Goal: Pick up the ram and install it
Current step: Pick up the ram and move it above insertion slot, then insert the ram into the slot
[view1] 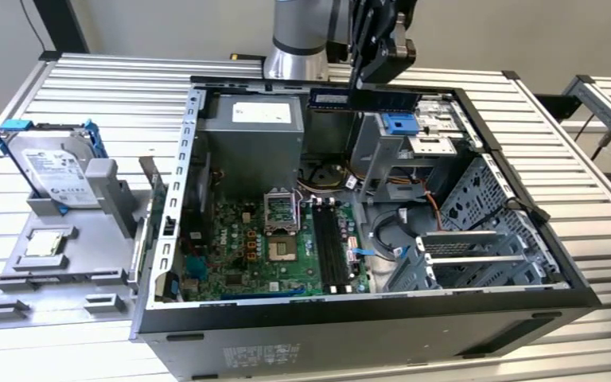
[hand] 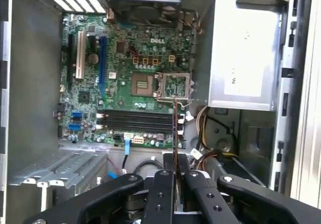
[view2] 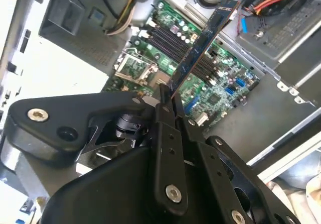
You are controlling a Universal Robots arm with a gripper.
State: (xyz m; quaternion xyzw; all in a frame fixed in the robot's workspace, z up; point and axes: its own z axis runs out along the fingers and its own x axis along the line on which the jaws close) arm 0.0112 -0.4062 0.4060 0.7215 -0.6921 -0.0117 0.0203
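In the exterior view my gripper (view1: 367, 83) hangs over the back of the open computer case (view1: 391, 314), shut on the ram (view1: 337, 98), a thin dark blue-green stick held level above the case interior. In the second wrist view the ram (view2: 200, 45) sticks out from between the black fingers (view2: 163, 108) over the green motherboard (view2: 220, 91). Seen edge-on in the first wrist view, the ram (hand: 174, 128) lies across the long black memory slots (hand: 135, 121), well above them. In the exterior view those slots (view1: 332, 247) sit toward the right of the motherboard (view1: 247, 243).
A grey power supply (view1: 252, 135) and a metal drive cage (view1: 476, 231) flank the motherboard, with loose cables (view1: 391, 235) near the slots. Outside the case, at the exterior view's left, a silver hard drive with blue brackets (view1: 56, 171) stands on a grey fixture (view1: 61, 274).
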